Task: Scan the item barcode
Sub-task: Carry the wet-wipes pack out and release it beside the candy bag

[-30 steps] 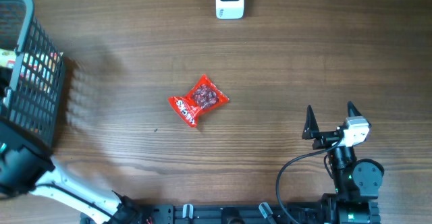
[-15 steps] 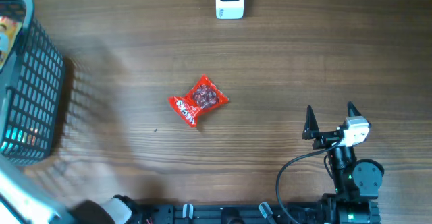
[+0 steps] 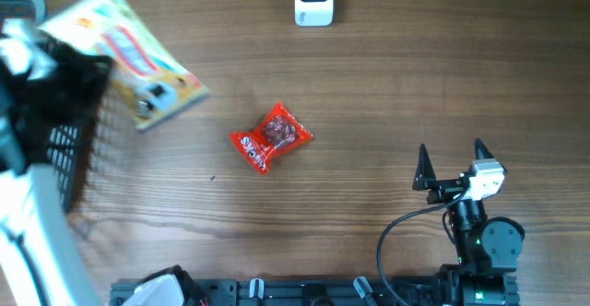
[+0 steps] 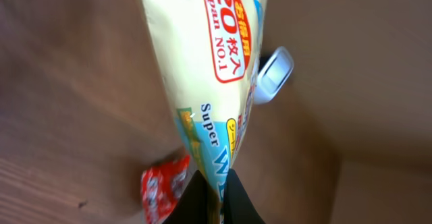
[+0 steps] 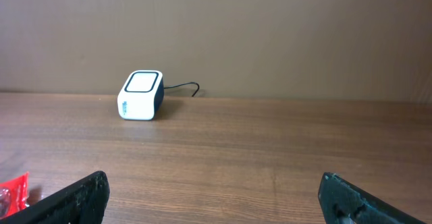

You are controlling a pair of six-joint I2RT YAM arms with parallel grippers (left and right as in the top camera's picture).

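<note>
left hand (image 4: 211, 196): we see it clamped on one end of the yellow snack packet (image 4: 202, 69) | packet: in the air, well left of the scanner (image 3: 313, 0), long axis slanting from back left to front right | right hand (image 3: 452, 163): open, well apart from the scanner | next, we judge: left arm carries the packet across.

left end effector (image 4: 212, 187): clamped | right end effector (image 3: 451, 154): jaws wide apart

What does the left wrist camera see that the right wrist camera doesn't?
Only the left wrist view shows the yellow snack bag, pinched in the shut left gripper. Only the right wrist view shows the open right gripper and a thin cable. Both show the white scanner and the red packet.
</note>
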